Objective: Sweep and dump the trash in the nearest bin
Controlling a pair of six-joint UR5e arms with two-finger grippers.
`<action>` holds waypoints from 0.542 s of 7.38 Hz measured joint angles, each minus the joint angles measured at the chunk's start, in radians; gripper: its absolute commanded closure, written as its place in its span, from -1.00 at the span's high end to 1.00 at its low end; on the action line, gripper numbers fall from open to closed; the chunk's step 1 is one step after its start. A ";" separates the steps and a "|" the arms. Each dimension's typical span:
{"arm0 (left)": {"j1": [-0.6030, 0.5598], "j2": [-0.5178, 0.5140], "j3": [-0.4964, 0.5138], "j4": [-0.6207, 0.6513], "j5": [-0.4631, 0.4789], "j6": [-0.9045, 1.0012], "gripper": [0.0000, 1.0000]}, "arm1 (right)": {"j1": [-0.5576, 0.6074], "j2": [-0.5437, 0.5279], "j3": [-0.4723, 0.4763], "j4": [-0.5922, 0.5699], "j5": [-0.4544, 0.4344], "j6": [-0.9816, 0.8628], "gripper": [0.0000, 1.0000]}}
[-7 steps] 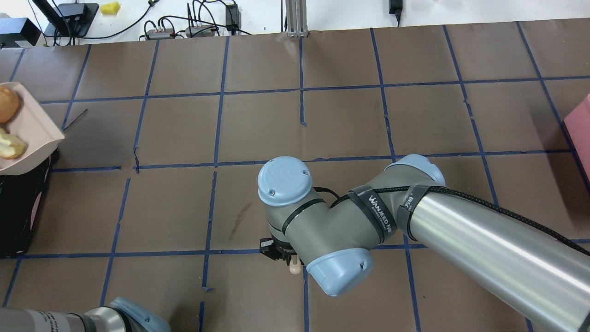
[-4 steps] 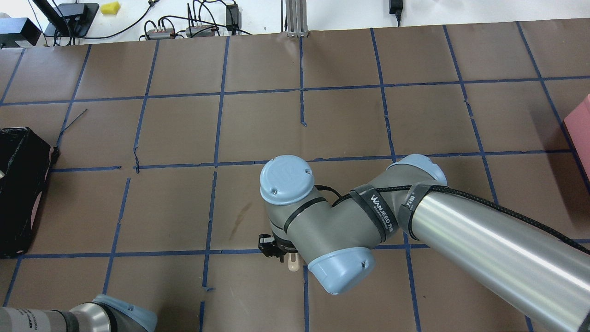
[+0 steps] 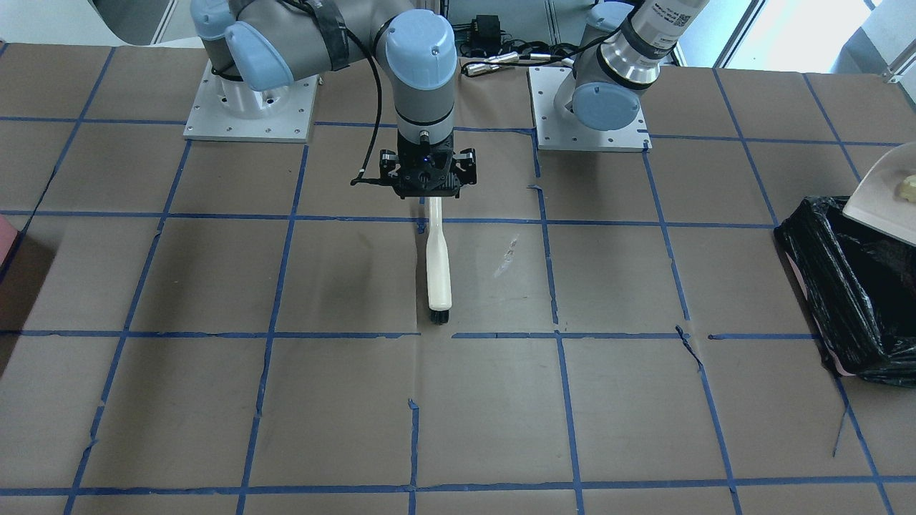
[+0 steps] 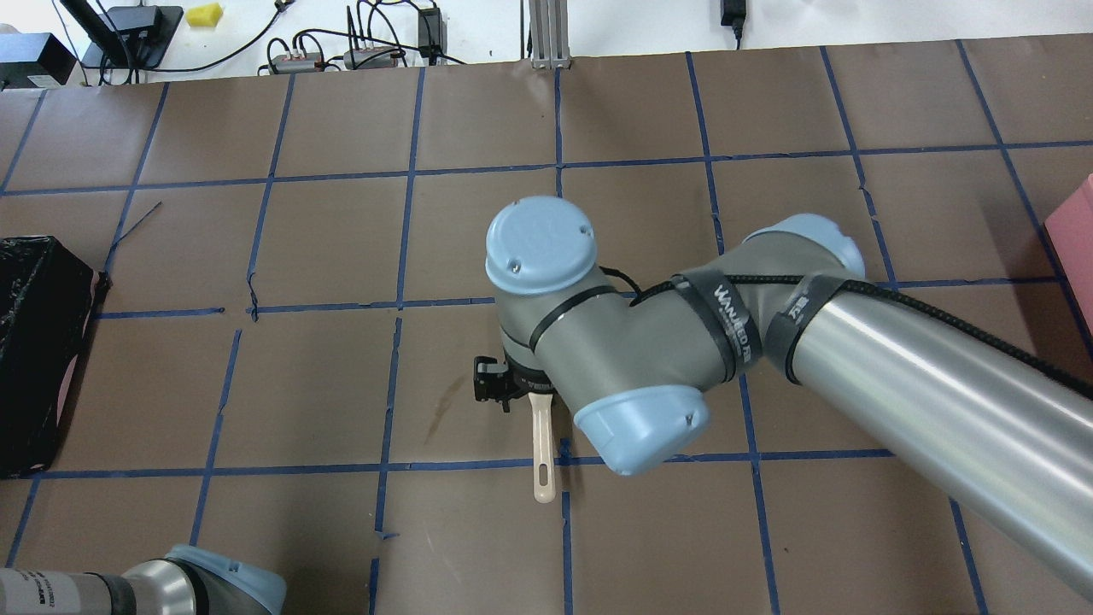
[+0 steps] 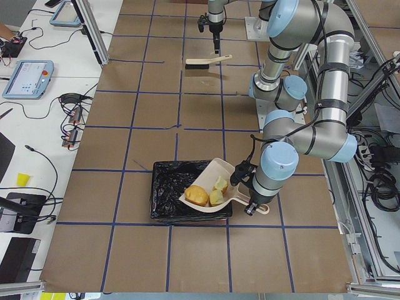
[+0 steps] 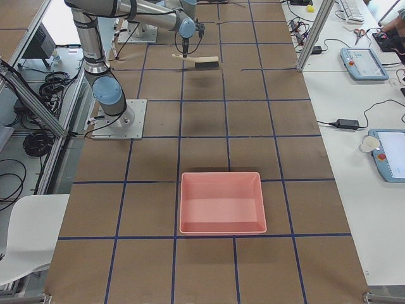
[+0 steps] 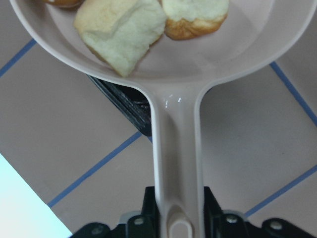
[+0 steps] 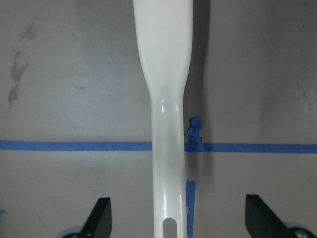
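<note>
My left gripper is shut on the handle of a beige dustpan. It holds the pan over the bin, a box lined with a black bag. The trash, a tan lump and two yellowish chunks, lies in the pan; two of the lumps show in the left wrist view. The bin also shows at the overhead view's left edge. My right gripper is open, its fingers spread on either side of the handle of a cream brush that lies on the table.
A pink tray stands at the table's right end, far from the bin. Brown paper with a blue tape grid covers the table. Cables and boxes lie beyond the far edge.
The dustpan with the trash has left the overhead view's left edge. The right arm has drawn back from the brush, so more of its handle shows.
</note>
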 measured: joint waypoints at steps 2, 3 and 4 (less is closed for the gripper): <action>-0.035 -0.002 -0.001 0.027 0.048 -0.030 -0.97 | -0.106 -0.017 -0.162 0.181 -0.014 -0.151 0.99; -0.063 -0.003 -0.003 0.035 0.098 -0.036 -0.97 | -0.169 -0.026 -0.217 0.238 -0.020 -0.263 1.00; -0.085 -0.006 -0.009 0.060 0.157 -0.038 -0.97 | -0.226 -0.044 -0.242 0.267 -0.022 -0.363 0.99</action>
